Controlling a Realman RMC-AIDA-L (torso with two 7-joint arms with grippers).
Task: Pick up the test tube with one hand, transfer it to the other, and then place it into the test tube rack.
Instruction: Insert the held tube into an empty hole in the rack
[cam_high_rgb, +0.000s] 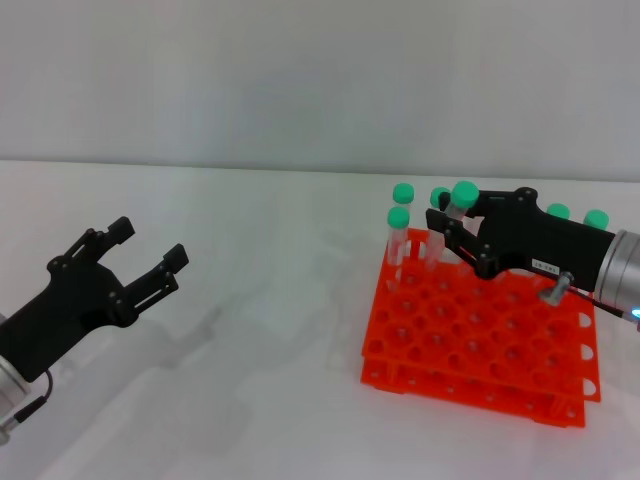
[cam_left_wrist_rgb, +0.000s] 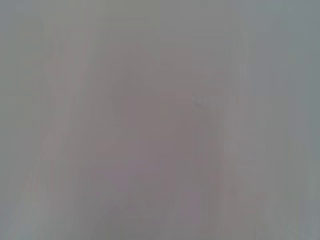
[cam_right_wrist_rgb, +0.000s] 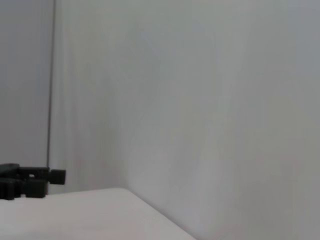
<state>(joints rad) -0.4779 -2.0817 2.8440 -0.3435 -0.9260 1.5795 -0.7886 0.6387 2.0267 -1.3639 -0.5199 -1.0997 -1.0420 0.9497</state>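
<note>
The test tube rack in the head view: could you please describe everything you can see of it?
The test tube rack is bright orange-red, plastic-looking, built as two stacked tiers with a grid of round holes. It sits flat on the white table, right of centre. Several green-capped tubes stand upright along its far rows; most nearer holes look empty. The right gripper reaches over its far side, holding the test tube there. Whether it touches the rack is unclear.

Test tube rack (cam_high_rgb: 480, 350): bright orange-red
Test tube (cam_high_rgb: 456, 213): clear body, green cap
Left gripper (cam_high_rgb: 140, 258): black
Right gripper (cam_high_rgb: 447, 230): black, small white label
Desk (cam_high_rgb: 250, 380): white
</note>
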